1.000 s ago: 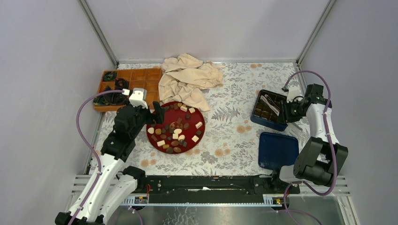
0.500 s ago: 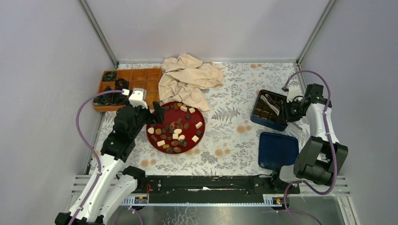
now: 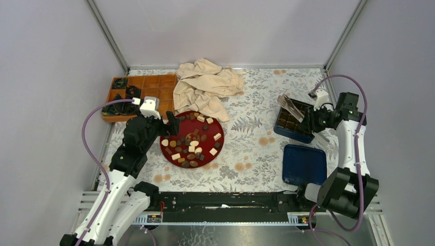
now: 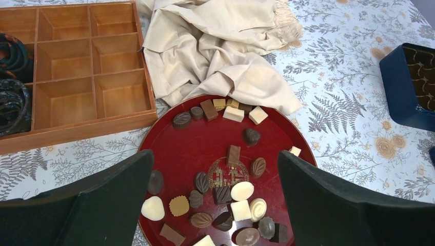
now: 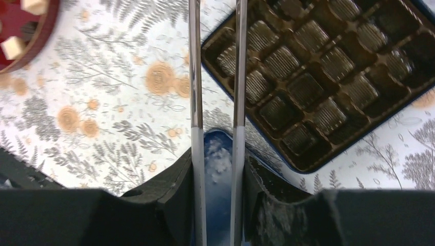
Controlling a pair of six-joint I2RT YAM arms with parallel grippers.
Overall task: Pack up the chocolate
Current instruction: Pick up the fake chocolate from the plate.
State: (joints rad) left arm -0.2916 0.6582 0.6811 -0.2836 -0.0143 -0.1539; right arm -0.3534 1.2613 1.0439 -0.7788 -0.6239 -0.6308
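Observation:
The chocolate (image 3: 192, 143), dark, light brown and cream pieces, lies scattered on a round red plate (image 3: 165, 147). My left gripper (image 3: 172, 123) hovers open over the plate's left side; in the left wrist view its fingers straddle the chocolate (image 4: 241, 192) without touching it. My right gripper (image 3: 309, 121) is shut on a pair of thin metal tongs (image 3: 288, 106) above the open blue box (image 3: 287, 134). In the right wrist view the tongs (image 5: 195, 77) run forward as two parallel strips past the box's brown moulded tray (image 5: 318, 77), whose cells look empty.
The blue lid (image 3: 304, 164) lies in front of the box. A beige cloth (image 3: 205, 87) covers the plate's far rim. A wooden compartment tray (image 3: 151, 87) with black items (image 3: 123, 97) stands at the back left. Enclosure walls surround the table.
My right gripper has lifted and shifted slightly left with the tongs, whose tips now stick up over the box's far left corner. The left arm has not moved.

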